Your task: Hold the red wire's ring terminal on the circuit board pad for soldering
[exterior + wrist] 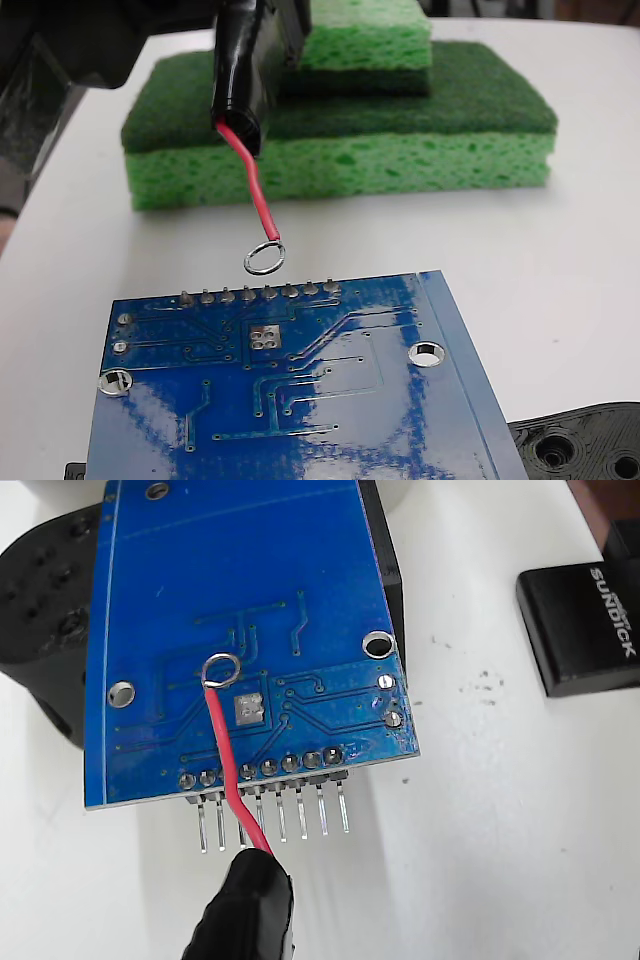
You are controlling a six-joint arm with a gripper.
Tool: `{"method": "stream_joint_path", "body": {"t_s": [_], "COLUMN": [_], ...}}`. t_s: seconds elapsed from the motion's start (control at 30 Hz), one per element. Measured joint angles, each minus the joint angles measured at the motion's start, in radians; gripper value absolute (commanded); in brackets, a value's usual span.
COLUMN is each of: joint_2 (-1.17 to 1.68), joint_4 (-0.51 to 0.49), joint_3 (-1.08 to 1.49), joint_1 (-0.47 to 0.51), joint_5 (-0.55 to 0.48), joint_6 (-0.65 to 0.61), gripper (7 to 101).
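Observation:
The red wire (254,190) hangs down from its black sleeve (240,85), which my gripper (265,35) is shut on at the top edge of the fixed view. The silver ring terminal (264,258) hovers just past the pin row (258,294) of the blue circuit board (400,420), clear of the square pad (263,336). In the wrist view the ring terminal (220,669) appears up and left of the pad (249,709), with the red wire (228,765) crossing the circuit board (240,570) edge and pins. The fingers are mostly hidden.
Two stacked green sponges (400,150) lie behind the board. A black plastic part with holes (585,445) (45,610) sits under and beside the board. A black box (585,620) lies on the white table (500,830) at the right.

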Motion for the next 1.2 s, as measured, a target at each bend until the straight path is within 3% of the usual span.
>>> {"method": "stream_joint_path", "body": {"t_s": [1.2], "joint_2": [-0.067], "joint_4": [-0.005], "joint_3": [-0.026], "joint_1": [0.014], "joint_5": [0.000], "joint_6": [-0.011], "gripper": [100.3]}}
